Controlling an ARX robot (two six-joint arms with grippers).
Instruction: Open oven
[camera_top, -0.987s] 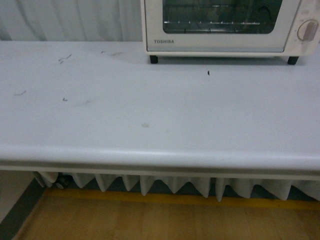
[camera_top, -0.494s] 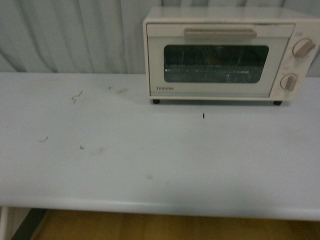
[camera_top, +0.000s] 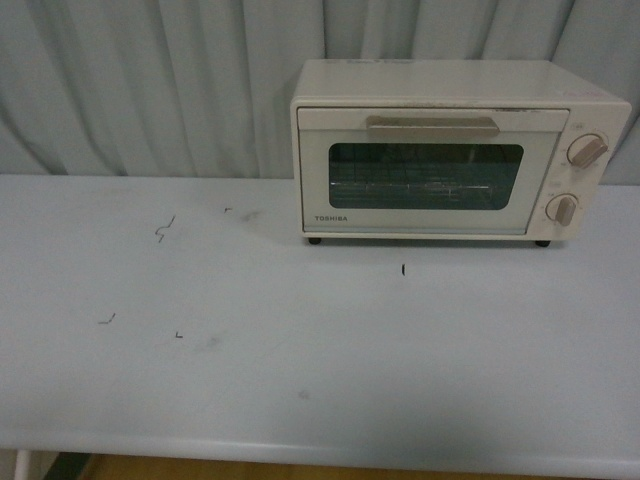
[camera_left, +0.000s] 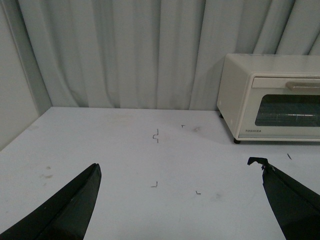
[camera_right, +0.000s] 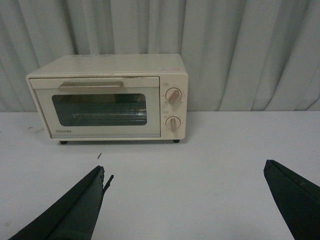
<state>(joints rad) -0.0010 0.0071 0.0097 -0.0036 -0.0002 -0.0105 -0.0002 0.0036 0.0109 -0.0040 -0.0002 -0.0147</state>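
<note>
The cream-white Toshiba oven (camera_top: 440, 160) stands at the back right of the white table (camera_top: 300, 340), its door shut. The beige bar handle (camera_top: 432, 126) runs along the top of the glass-windowed door, and two round knobs (camera_top: 586, 150) sit at its right. A wire rack shows behind the glass. The oven also shows in the left wrist view (camera_left: 272, 97) and the right wrist view (camera_right: 107, 97). My left gripper (camera_left: 180, 172) is open and empty, well short of the oven. My right gripper (camera_right: 184, 172) is open and empty, facing the oven from a distance. Neither arm shows in the front view.
A pleated grey curtain (camera_top: 150, 80) hangs behind the table. Small dark scuff marks (camera_top: 165, 230) dot the tabletop at the left and one mark (camera_top: 403, 268) lies in front of the oven. The table's front edge (camera_top: 300, 455) is at the bottom.
The front view has tilted upward: the oven, cut off at the top edge a second ago, is now fully in view, and most of the floor has dropped out of the picture.
</note>
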